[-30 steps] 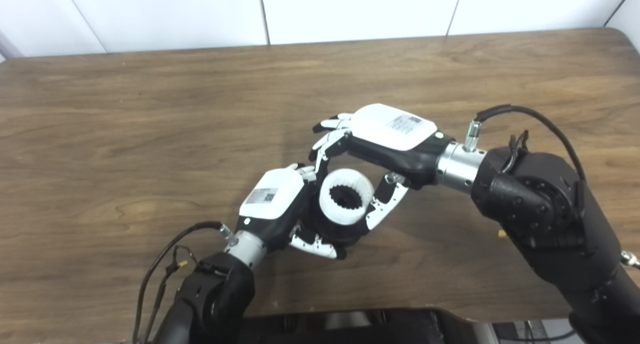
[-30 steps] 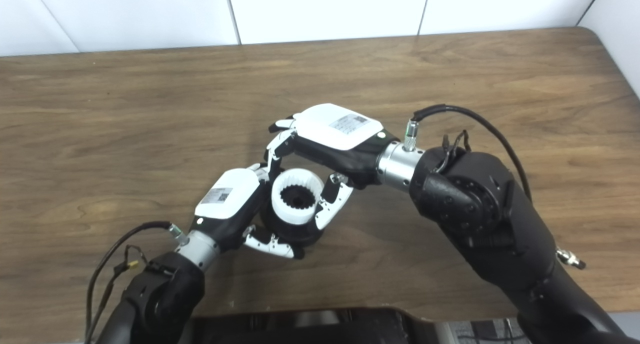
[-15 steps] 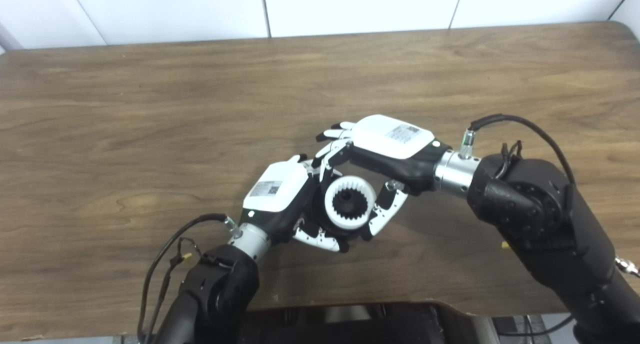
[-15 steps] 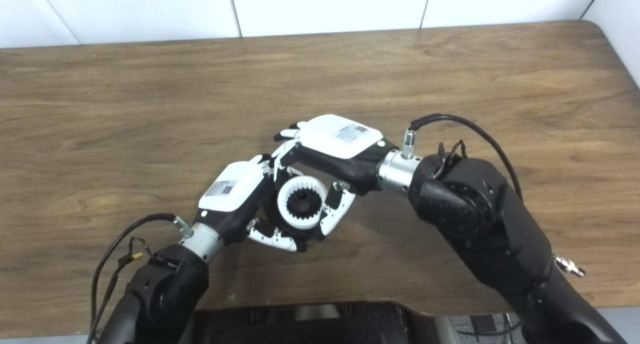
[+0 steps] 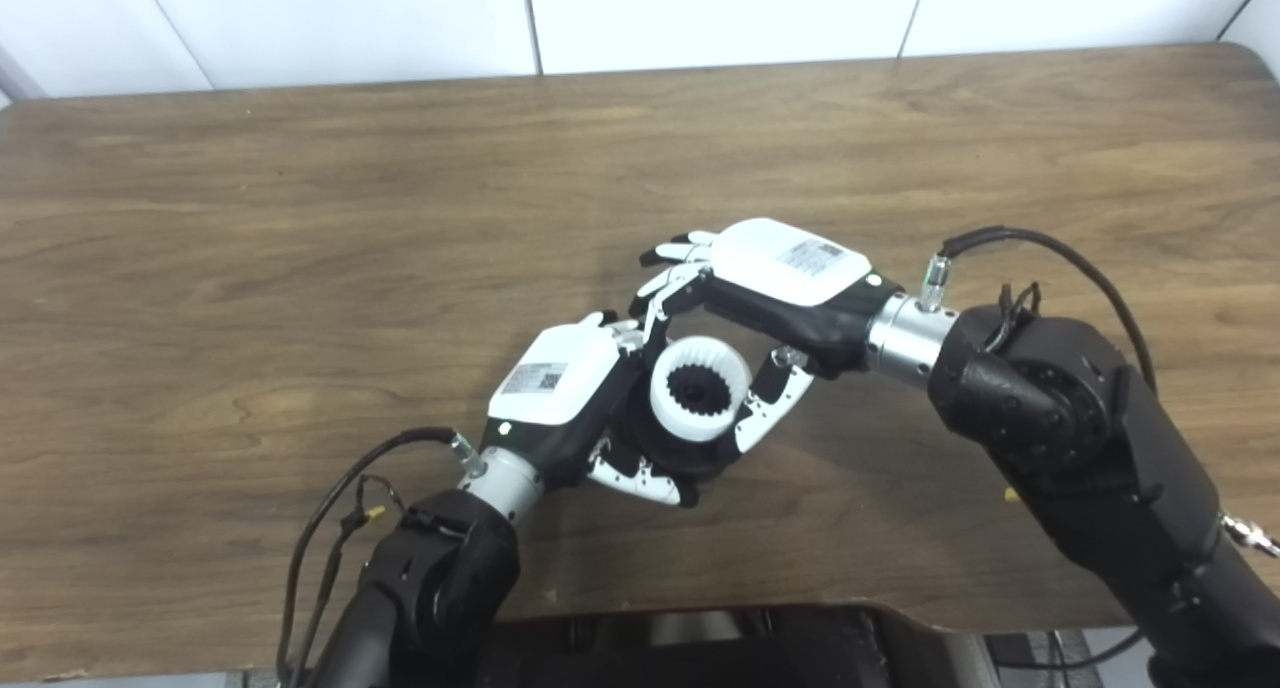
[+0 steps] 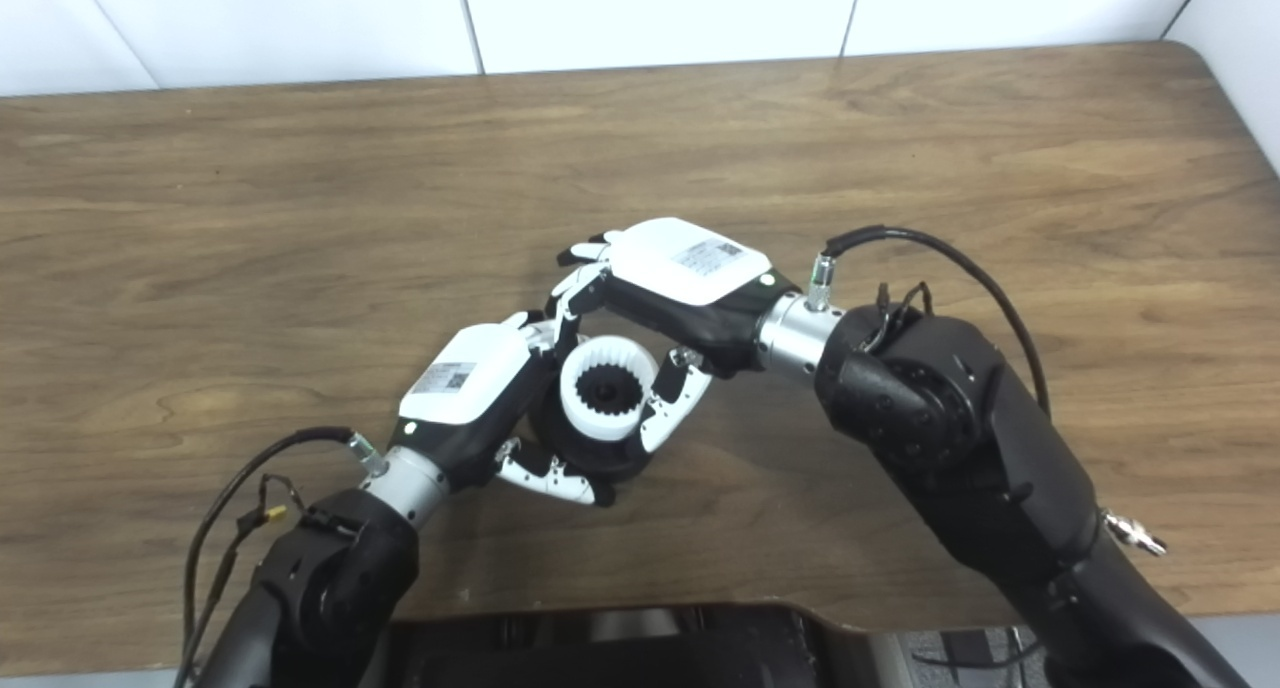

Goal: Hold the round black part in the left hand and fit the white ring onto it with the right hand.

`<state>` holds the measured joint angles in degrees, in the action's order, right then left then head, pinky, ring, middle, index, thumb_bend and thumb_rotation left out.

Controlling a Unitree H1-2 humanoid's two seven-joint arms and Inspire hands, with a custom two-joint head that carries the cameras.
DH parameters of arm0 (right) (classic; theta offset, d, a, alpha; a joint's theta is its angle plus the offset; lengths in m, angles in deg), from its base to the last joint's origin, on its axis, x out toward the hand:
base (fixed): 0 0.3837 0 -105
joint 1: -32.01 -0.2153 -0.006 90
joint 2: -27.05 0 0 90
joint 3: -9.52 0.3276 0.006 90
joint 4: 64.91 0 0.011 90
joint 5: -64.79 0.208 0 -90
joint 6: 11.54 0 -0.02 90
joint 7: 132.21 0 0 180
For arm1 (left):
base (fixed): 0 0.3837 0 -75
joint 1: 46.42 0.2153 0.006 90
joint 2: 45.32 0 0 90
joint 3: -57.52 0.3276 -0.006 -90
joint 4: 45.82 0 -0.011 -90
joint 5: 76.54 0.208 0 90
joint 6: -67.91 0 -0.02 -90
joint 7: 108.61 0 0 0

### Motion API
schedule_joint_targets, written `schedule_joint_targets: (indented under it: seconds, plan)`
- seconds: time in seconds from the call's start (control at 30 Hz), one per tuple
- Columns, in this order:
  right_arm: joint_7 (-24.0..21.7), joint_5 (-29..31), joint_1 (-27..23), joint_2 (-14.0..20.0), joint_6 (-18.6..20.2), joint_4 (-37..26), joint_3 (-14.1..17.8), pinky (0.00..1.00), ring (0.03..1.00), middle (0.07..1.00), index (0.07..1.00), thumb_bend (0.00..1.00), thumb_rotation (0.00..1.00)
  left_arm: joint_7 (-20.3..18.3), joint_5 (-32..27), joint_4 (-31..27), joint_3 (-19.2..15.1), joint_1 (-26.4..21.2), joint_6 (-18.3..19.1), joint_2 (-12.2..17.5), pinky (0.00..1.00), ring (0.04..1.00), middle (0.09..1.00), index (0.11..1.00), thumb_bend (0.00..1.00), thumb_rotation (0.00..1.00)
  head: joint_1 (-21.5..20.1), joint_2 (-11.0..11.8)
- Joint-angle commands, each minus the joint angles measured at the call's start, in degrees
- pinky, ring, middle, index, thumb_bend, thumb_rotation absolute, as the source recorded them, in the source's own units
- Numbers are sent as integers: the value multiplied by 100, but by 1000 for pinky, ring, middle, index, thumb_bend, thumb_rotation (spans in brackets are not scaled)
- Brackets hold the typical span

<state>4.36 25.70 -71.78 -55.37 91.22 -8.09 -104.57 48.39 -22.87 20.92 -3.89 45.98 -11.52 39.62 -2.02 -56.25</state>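
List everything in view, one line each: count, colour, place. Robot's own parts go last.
white ring: one, white with inner teeth, sitting on the black part between the two hands.
round black part: one, black, under the ring, in the left hand's grasp.
table: one, brown wood, filling the view.
wall: white panels, behind the table.
left hand: one, white and black, shut on the black part.
right hand: one, white and black, fingers around the ring.
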Motion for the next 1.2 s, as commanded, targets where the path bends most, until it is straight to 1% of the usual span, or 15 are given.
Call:
schedule_joint_targets:
  seconds: [0.0, 0.17, 0.3, 0.5, 0.67, 0.77, 0.8, 0.83, 0.87, 0.93, 1.0, 1.1, 1.17]
  plan:
    - [76, -15, -69, 28, -132, -34, 54, 965, 944, 802, 482, 525, 137, -185, -8, -137, 72, -23, -47, -7, 967, 881, 788, 483, 523, 53, -3, -12]
    - [133, -31, -31, -11, -168, 8, 38, 953, 936, 796, 481, 525, 136, -233, 9, -166, 76, -27, -36, -19, 964, 880, 791, 483, 523, 53, 3, -31]
    - [71, -98, -38, -45, -110, -17, -21, 953, 938, 802, 481, 526, 137, -278, 47, -184, 81, -32, -6, -39, 967, 883, 793, 484, 523, 54, 27, -50]
    - [48, -238, -1, -97, -134, -42, -125, 952, 939, 799, 481, 526, 138, -316, 74, -184, 74, -44, -4, -65, 965, 882, 799, 484, 522, 54, 44, -60]
    - [-3, -300, 2, -72, -177, -43, -188, 955, 935, 799, 482, 526, 141, -295, 30, -180, 59, -32, 10, -113, 970, 876, 792, 483, 523, 53, 47, -65]
    - [-48, -289, 7, -96, -44, -53, -141, 953, 934, 797, 489, 525, 145, -284, 25, -179, 53, -35, 0, -115, 972, 878, 792, 483, 523, 53, 46, -66]
    - [-53, -289, 8, -101, -16, -55, -130, 941, 932, 798, 560, 765, 187, -289, 36, -180, 54, -37, 3, -114, 973, 880, 793, 483, 522, 54, 46, -66]
    - [-75, -290, 5, -103, 27, -59, -116, 937, 931, 798, 585, 846, 201, -296, 42, -187, 53, -37, 11, -116, 973, 881, 794, 483, 522, 54, 29, -74]
    - [-109, -284, -4, -99, 78, -65, -97, 934, 936, 807, 628, 913, 242, -297, 44, -189, 52, -36, 12, -115, 972, 881, 794, 483, 522, 54, 28, -77]
    - [-190, -288, -24, -85, 178, -80, -62, 942, 945, 825, 691, 976, 331, -296, 49, -189, 49, -35, 14, -115, 970, 879, 793, 484, 523, 53, 26, -75]
    - [-251, -286, -50, -71, 263, -92, -34, 958, 961, 847, 738, 996, 409, -301, 74, -193, 52, -37, 16, -110, 964, 877, 792, 483, 523, 53, 32, -69]
    - [-252, -227, -92, -53, 314, -104, 14, 964, 965, 863, 767, 1000, 454, -340, 108, -189, 60, -46, 27, -93, 966, 879, 790, 483, 523, 54, 28, -60]
    - [-274, -182, -141, -60, 376, -127, 69, 966, 970, 874, 778, 1000, 464, -320, 111, -154, 61, -46, 5, -81, 969, 879, 787, 483, 523, 54, 22, -56]
